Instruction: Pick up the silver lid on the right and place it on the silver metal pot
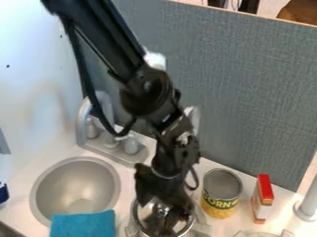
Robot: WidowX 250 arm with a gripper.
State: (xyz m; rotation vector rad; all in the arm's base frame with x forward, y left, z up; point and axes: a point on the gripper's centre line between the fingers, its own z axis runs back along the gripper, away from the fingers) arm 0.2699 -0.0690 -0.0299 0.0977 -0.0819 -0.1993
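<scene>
Other stuff first. Food can [221,192] stands upright right of the gripper [164,215], metal top up, yellow and green label low on its side. Red-topped box [263,199] upright, right of the can and apart from it. Gray post [307,205] at the right edge. Metal sink [75,190] lower left, blue cloth [83,225] over its front rim, silver faucet [88,119] behind it. Gray divider [248,88] runs across behind the counter [129,179]. Black arm [119,44] slants from upper left down to bottom center, across divider and counter, and blocks part of the faucet area. Closest item in the way beside the gripper is the can.

Metal pot [147,213] is at bottom center, directly under the gripper, on the gray burner [201,227]. Pot is round, opening up, tilt hard to judge. No longer axis can be picked out; handle direction can't be told.

Gripper points down and covers the pot's middle and much of its back rim. Can't tell if the claw is apart, together or clamped on the pot; dark parts blend. Contact unclear too. Pot's near side and burner run to the bottom edge. Second burner [263,234] cut off lower right. Blue object [3,192] cut off at left edge, type unclear.
</scene>
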